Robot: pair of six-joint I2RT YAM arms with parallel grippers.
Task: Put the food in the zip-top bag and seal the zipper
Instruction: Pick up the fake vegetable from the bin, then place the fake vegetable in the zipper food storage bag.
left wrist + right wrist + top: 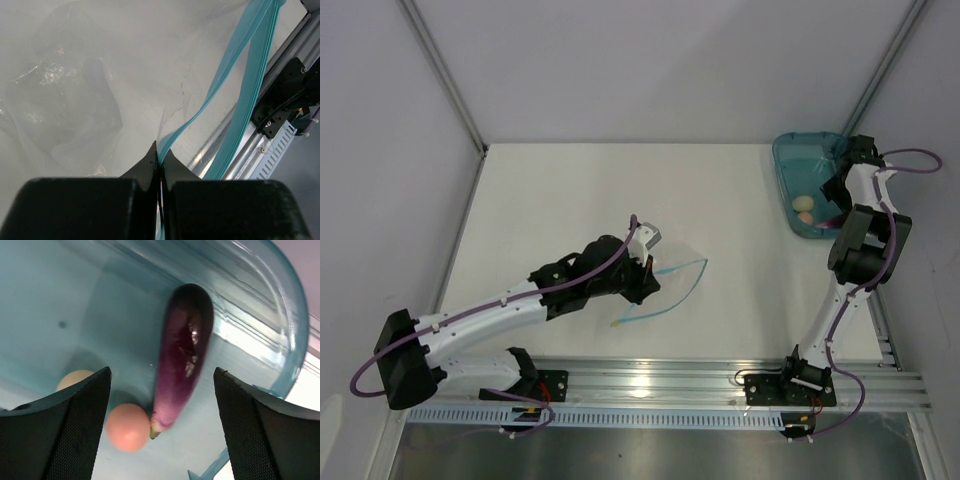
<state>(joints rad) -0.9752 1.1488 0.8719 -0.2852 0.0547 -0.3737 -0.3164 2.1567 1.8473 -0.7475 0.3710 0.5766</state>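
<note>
The clear zip-top bag (672, 283) is held up by its mouth over the white table, its teal zipper (688, 268) curving open. My left gripper (642, 278) is shut on the zipper strip (235, 80) at the bag's mouth edge. In the left wrist view the gripper (161, 152) pinches the strip, and the crinkly bag (75, 100) spreads out beyond it. My right gripper (834, 195) hangs open over the teal tray (800, 150). In the right wrist view the gripper (162, 371) straddles the dark purple oblong piece (182, 340), with a peach-pink ball (127, 427) and a cream ball (75, 379) beside it.
The teal tray (50, 300) stands at the table's far right edge, with its raised rim around the food. A metal rail (720, 380) runs along the near edge. Grey walls close in the left, the back and the right.
</note>
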